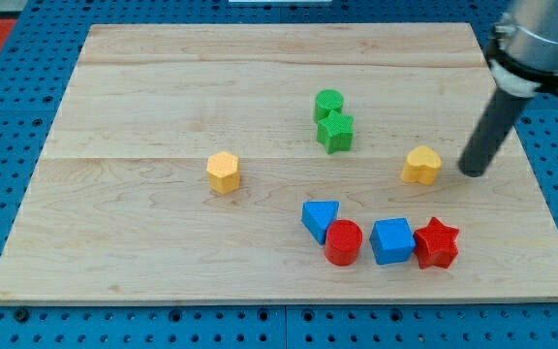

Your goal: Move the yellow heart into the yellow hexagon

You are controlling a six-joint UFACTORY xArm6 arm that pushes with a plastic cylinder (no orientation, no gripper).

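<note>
The yellow heart (421, 165) lies on the wooden board (143, 97) at the view's right. The yellow hexagon (223, 173) sits left of the middle, far from the heart. My tip (473, 173) rests on the board just to the right of the yellow heart, with a small gap between them. The dark rod slants up to the view's top right corner.
A green cylinder (328, 104) and a green star (335, 132) stand together above the middle. Along the bottom sit a blue triangle (320, 218), a red cylinder (343, 242), a blue cube (392, 240) and a red star (436, 243).
</note>
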